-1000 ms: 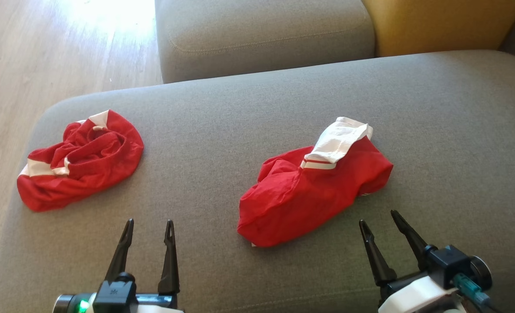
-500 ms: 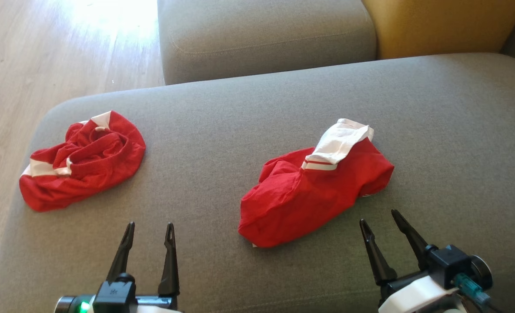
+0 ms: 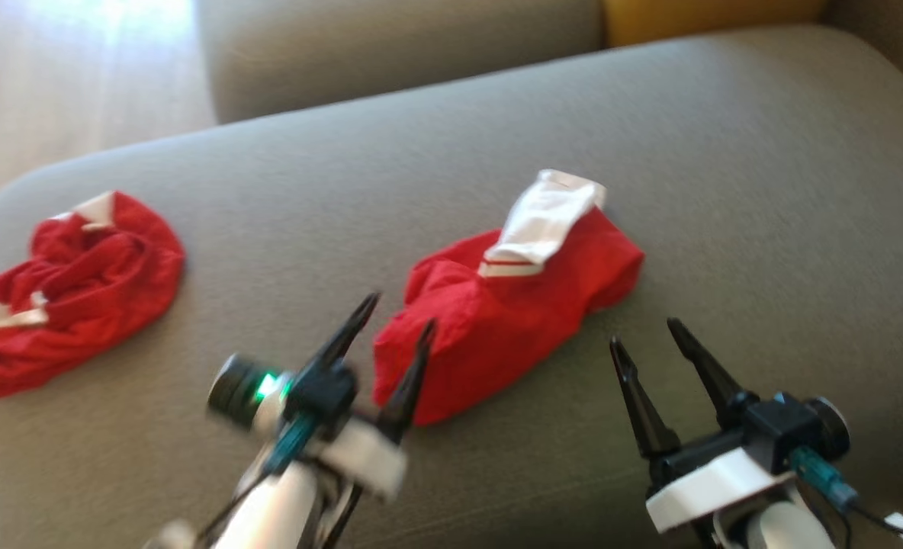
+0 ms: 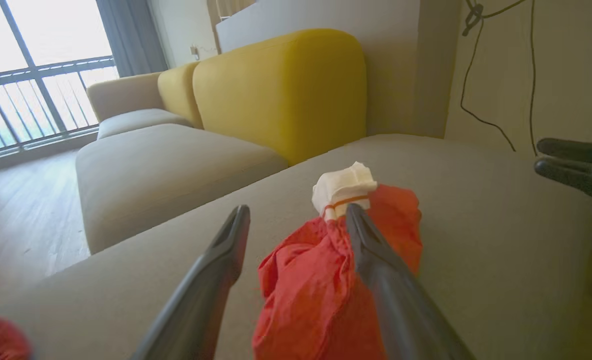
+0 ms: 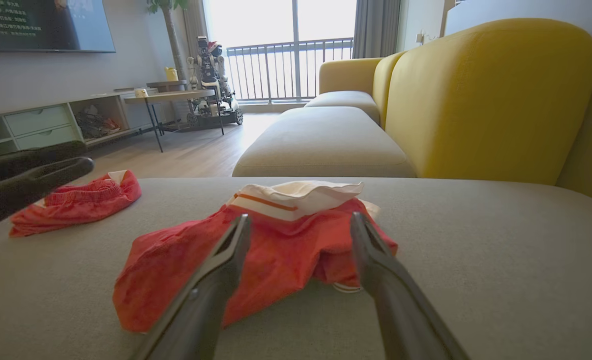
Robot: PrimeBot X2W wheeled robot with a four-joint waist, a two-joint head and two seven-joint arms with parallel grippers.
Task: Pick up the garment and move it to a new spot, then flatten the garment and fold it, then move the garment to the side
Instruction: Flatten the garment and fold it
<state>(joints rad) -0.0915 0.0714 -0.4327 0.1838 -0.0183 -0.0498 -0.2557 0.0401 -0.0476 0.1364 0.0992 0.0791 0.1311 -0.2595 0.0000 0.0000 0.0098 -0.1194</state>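
Note:
A crumpled red garment (image 3: 512, 305) with a white band on top lies in the middle of the grey sofa seat (image 3: 764, 191). My left gripper (image 3: 400, 314) is open, angled to the right, its tips at the garment's near left end. In the left wrist view that gripper (image 4: 297, 210) frames the garment (image 4: 316, 280), whose cloth lies against the right finger. My right gripper (image 3: 644, 335) is open, just short of the garment's right side. Through the right wrist view the garment (image 5: 286, 250) sits ahead of the open right gripper (image 5: 300, 219).
A second red and white garment (image 3: 70, 297) lies bunched near the seat's left edge, also seen as a low heap (image 5: 76, 200). Another grey seat (image 3: 390, 46) and a yellow backrest (image 5: 486, 95) stand behind. Wooden floor (image 3: 55, 91) lies to the left.
The head camera has shifted, sliding the scene left and up. My left arm has swung forward and right, up to the middle garment. The right gripper has edged slightly forward.

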